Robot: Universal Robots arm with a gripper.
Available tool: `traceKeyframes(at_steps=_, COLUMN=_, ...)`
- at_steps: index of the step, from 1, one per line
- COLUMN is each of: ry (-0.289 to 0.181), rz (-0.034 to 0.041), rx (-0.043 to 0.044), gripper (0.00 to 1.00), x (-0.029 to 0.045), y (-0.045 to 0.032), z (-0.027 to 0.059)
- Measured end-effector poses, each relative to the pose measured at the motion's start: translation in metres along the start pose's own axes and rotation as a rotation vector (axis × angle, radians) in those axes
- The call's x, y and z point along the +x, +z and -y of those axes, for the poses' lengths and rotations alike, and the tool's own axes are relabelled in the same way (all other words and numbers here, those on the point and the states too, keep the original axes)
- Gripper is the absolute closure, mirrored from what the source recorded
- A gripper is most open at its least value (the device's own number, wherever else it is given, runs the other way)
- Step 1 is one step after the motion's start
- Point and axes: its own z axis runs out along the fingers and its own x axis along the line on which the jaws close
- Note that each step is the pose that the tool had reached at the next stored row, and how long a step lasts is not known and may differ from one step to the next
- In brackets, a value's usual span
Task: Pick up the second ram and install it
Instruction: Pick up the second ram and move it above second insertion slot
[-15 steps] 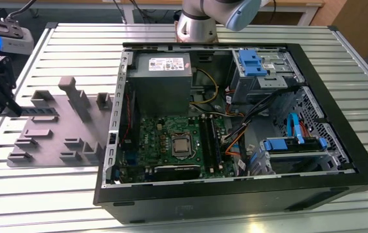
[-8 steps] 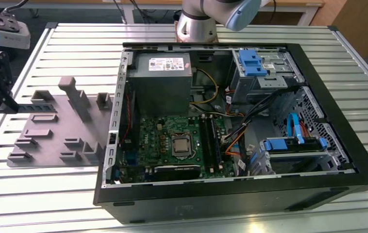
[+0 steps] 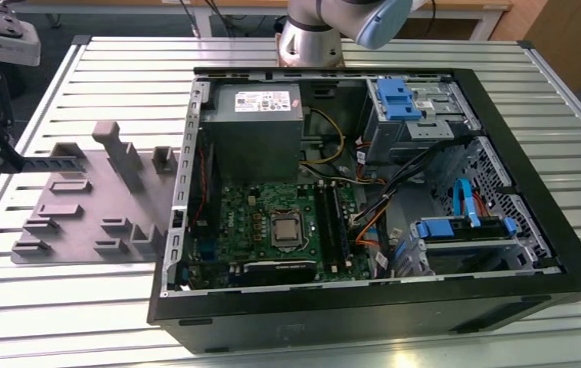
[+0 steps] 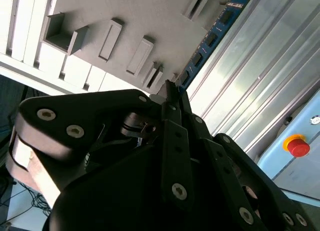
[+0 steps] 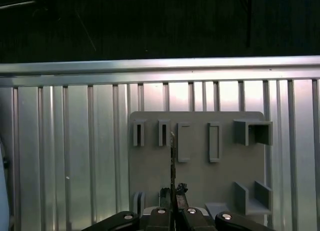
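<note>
Clamped the second ram [image 4: 212, 38] by one short end between the closed jaws of the gripper [image 4: 172, 91], with most of the stick left free and reaching out past the fingertips. Gripped probably so, on the flat faces and at the end, to leave the long edge free and to press on the small black chips as little as possible. Showed up in the first wrist view as a thin line only, edge-on, in line with the gripper axis, so judged as held straight and not tilted.

Hung over the grey plastic tray [image 3: 76, 218], close to its slotted upright blocks [image 5: 150, 133]. Could not tell whether already fully clear of them. In the exterior view, found the gripper at that view's left edge, well apart from the open computer case [image 3: 577, 268] on that view's right.

Around, noted the slatted aluminium table [image 3: 116, 69] under everything, and inside the case the green motherboard [image 3: 239, 215] with the processor socket [image 3: 287, 230] and dark memory slots [image 3: 332, 222] just beside it. Could not tell whether any slot already carried a stick.

As obstacles, judged the tall side wall of the case [image 3: 190, 153] between tray and motherboard, the power supply [image 3: 254, 130] close above the board, and the loose cables [image 3: 393, 188] near the slots. Also saw a red stop button [image 4: 298, 146] beyond the table edge.
</note>
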Motion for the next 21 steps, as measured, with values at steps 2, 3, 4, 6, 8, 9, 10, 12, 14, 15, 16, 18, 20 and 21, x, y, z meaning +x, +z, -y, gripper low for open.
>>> traceKeyframes(at_steps=2, ry=0.0, rz=0.0, rx=0.0001, gripper=0.86, x=-0.0001, y=-0.0022, z=0.0)
traceKeyframes(at_steps=3, ry=0.0, rz=0.0001, rx=0.0003, gripper=0.86, x=-0.0002, y=-0.0031, z=0.0)
traceKeyframes(at_steps=4, ry=0.0, rz=0.0001, rx=0.0004, gripper=0.86, x=-0.0002, y=-0.0041, z=0.0)
traceKeyframes(at_steps=6, ry=0.0, rz=0.0001, rx=0.0005, gripper=0.86, x=-0.0004, y=-0.0059, z=0.0)
traceKeyframes(at_steps=8, ry=0.0, rz=0.0001, rx=0.0007, gripper=0.86, x=-0.0005, y=-0.0078, z=0.0)
traceKeyframes(at_steps=9, ry=0.0, rz=0.0001, rx=0.0008, gripper=0.86, x=-0.0005, y=-0.0089, z=0.0)
traceKeyframes(at_steps=10, ry=0.0, rz=0.0001, rx=0.0008, gripper=0.86, x=-0.0006, y=-0.0102, z=0.0)
traceKeyframes(at_steps=12, ry=0.0, rz=0.0001, rx=0.0009, gripper=0.86, x=-0.0006, y=-0.0129, z=0.0)
traceKeyframes(at_steps=14, ry=0.0, rz=0.0, rx=0.001, gripper=0.86, x=-0.0007, y=-0.0159, z=0.0)
traceKeyframes(at_steps=15, ry=0.0, rz=0.0001, rx=0.0012, gripper=0.86, x=-0.0007, y=-0.0175, z=0.0)
traceKeyframes(at_steps=16, ry=0.0, rz=0.0002, rx=0.0015, gripper=0.86, x=-0.0008, y=-0.0192, z=0.0)
traceKeyframes(at_steps=18, ry=0.0, rz=0.0001, rx=0.0017, gripper=0.86, x=-0.001, y=-0.0227, z=0.0)
traceKeyframes(at_steps=20, ry=0.0, rz=0.0001, rx=0.002, gripper=0.86, x=-0.0011, y=-0.0262, z=0.0)
traceKeyframes(at_steps=21, ry=0.0, rz=0.0001, rx=0.0021, gripper=0.86, x=-0.0012, y=-0.028, z=0.0)
